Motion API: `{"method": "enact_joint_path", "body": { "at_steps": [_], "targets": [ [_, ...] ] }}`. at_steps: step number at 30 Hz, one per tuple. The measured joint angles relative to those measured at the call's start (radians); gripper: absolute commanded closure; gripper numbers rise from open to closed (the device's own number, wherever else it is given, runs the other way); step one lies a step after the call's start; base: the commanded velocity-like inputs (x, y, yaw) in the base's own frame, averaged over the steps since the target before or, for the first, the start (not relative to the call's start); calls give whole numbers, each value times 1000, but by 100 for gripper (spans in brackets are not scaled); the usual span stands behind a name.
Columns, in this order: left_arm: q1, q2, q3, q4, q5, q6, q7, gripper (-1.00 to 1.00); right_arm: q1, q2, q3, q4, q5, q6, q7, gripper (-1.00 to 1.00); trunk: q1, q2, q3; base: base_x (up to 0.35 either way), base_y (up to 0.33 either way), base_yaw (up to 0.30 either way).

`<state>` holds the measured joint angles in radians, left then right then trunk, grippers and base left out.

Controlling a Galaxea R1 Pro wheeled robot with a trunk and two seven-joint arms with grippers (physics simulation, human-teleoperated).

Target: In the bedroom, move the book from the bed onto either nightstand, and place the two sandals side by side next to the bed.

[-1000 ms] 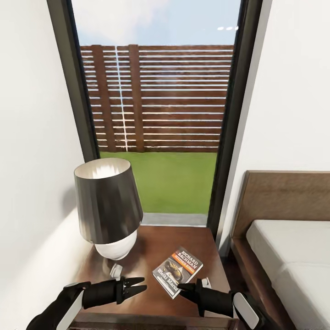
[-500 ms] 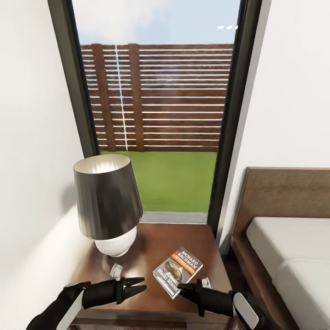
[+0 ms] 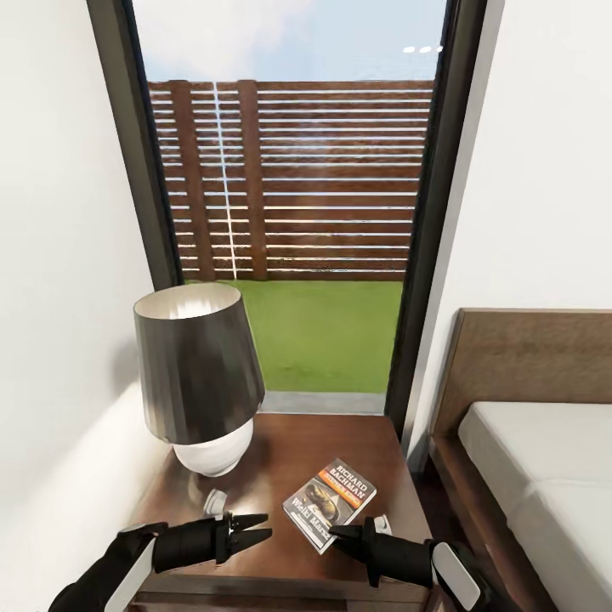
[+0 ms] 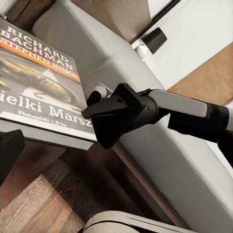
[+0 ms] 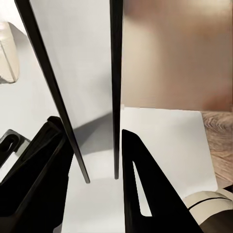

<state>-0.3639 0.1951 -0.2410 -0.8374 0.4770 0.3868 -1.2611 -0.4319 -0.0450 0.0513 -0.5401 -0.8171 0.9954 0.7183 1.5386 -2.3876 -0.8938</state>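
Note:
The book (image 3: 330,503), dark with an orange band and white lettering, is held in my right gripper above the dark brown nightstand (image 3: 280,446), towards its front right. Its cover also appears in the left wrist view (image 4: 39,87). My right gripper (image 3: 336,533) is at the book's near corner, with the book's edge between its fingers (image 5: 92,126). My left gripper (image 3: 267,525) hovers open over the nightstand's front edge, left of the book. The bed (image 3: 544,459), with its brown headboard and grey mattress, stands to the right. The sandals are out of view.
A lamp (image 3: 197,374) with a dark shade and white base fills the nightstand's back left. The small white object (image 3: 214,501) in front of it is part of my left gripper. A white wall runs close on the left. A tall dark-framed window (image 3: 297,212) rises behind the nightstand.
The whole picture has shifted slightly, so the camera moved. The book and both grippers keep their places relative to each other.

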Motion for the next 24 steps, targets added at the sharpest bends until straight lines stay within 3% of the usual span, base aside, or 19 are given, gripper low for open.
{"method": "enact_joint_path", "body": {
  "at_steps": [8, 16, 24],
  "targets": [
    [0, 0, 0, 0, 0, 0, 0, -100, 0, 0, 0, 0, 0, 0, 0, 100, 0, 0, 0, 83, 0, 0],
    [0, 0, 0, 0, 0, 0, 0, -100, 0, 0, 0, 0, 1, 0, 0, 100, 0, 0, 0, 238, 0, 0],
    [0, 0, 0, 1, 1, 1, 0, -100, 0, 0, 0, 0, 0, 0, 0, 100, 0, 0, 0, 31, 0, 0]
  ]
}}
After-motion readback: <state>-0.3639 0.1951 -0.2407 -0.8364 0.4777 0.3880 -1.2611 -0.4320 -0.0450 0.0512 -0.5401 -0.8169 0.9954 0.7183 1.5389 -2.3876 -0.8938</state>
